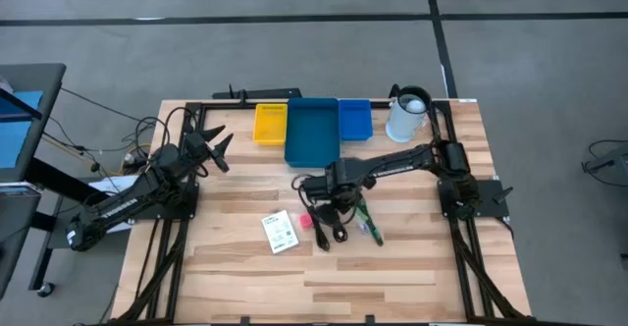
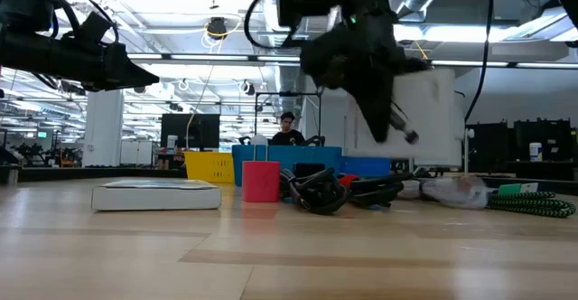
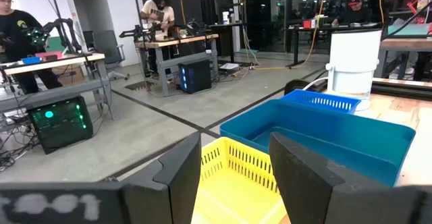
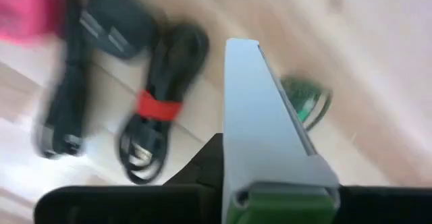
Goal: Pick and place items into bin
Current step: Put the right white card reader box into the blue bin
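While my left gripper (image 1: 218, 147) hangs over the left rear of the desk (image 1: 412, 257), its jaws stand apart with nothing between them, facing the yellow bin (image 1: 270, 123). Next to that bin sits the big blue bin (image 1: 312, 132), and a smaller blue bin (image 1: 354, 118) stands on its far side. Nearer the front edge lies the white packet (image 1: 280, 232), flat on the wood, with the pink cube (image 1: 305, 221) just beside it. Then come the black cables (image 1: 330, 220) in a loose heap, one coil tied with a red band. My right gripper (image 1: 329, 193) is above that heap, clear of the desk, jaws clamped on a slim, flat-sided box (image 4: 263, 123) that is pale along its length and green at the gripped end. Something green (image 1: 371, 230) lies on the wood just past the cables, though I cannot tell what. The white jug (image 1: 407, 116) stands at the rear right corner, well apart.
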